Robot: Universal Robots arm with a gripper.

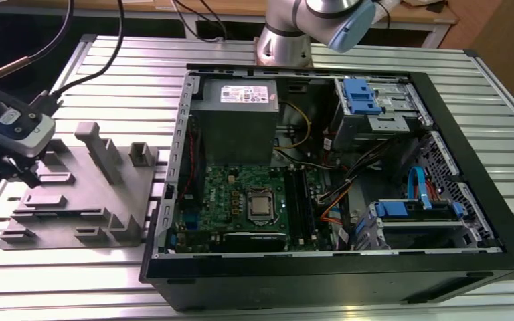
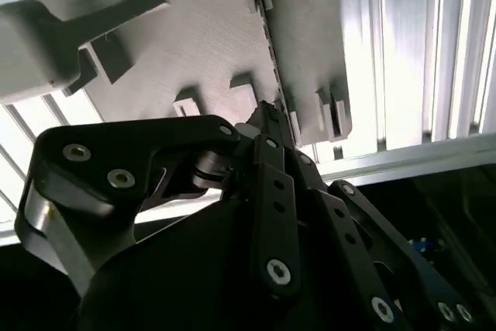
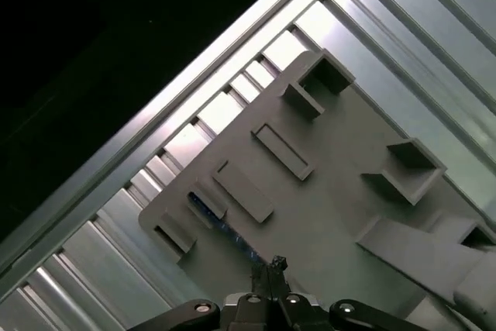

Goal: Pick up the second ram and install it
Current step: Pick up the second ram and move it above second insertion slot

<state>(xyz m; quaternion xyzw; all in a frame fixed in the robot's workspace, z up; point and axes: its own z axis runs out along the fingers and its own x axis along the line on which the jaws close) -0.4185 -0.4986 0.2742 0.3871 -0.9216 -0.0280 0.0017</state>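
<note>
- The arm reaches from its base at the back of the counter (image 1: 114,60) to the exterior view's far left. The gripper (image 1: 27,175) points down onto the grey fixture plate (image 1: 88,200), well apart from the open computer case (image 1: 480,180).
- In both wrist views the fingers are drawn narrow, pinching the second ram (image 2: 273,52), which stands on edge in a slot of the plate.
- The first wrist view shows the ram's bluish edge (image 3: 225,226) ending at the gripper (image 3: 275,263).
- The second wrist view shows the gripper (image 2: 267,114) and its black linkage.

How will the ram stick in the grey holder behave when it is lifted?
Probably stiff: the ram is a straight flat board. Likely light, being so thin. Standing on edge in the grey holder, it could jam if pulled crookedly.
</note>
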